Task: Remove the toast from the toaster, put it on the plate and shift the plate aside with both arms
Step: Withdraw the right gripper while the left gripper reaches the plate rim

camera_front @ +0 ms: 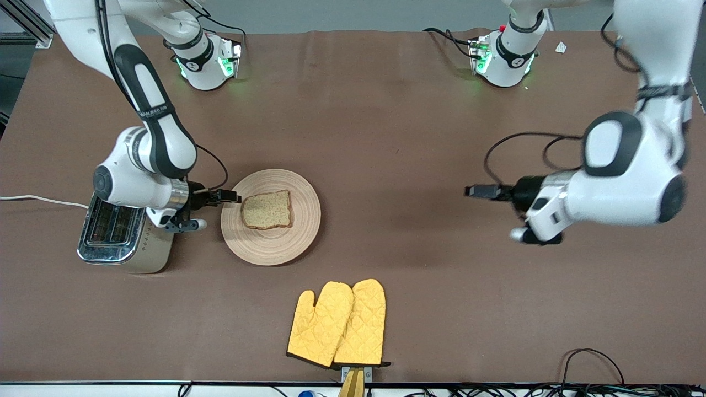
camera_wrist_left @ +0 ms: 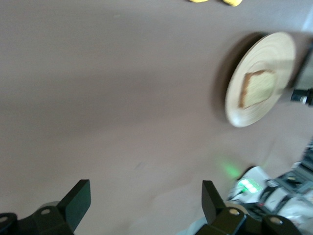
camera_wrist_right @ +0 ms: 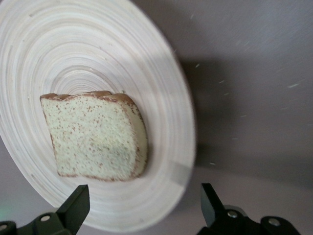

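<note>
The toast (camera_front: 267, 210) lies flat in the middle of the round wooden plate (camera_front: 270, 248). My right gripper (camera_front: 230, 196) hovers open over the plate's rim on the toaster side, with nothing between its fingers. In the right wrist view the toast (camera_wrist_right: 93, 137) rests on the plate (camera_wrist_right: 73, 39) just ahead of the right gripper (camera_wrist_right: 142, 200). My left gripper (camera_front: 473, 191) is open over bare table toward the left arm's end, well apart from the plate. The left wrist view shows the left gripper (camera_wrist_left: 145, 196) empty, with the plate (camera_wrist_left: 274, 44) and toast (camera_wrist_left: 257, 88) farther off.
A silver toaster (camera_front: 113, 231) stands beside the plate at the right arm's end, under the right wrist. Two yellow quilted oven mitts (camera_front: 339, 322) lie nearer the front camera than the plate. Cables trail along the table's front edge.
</note>
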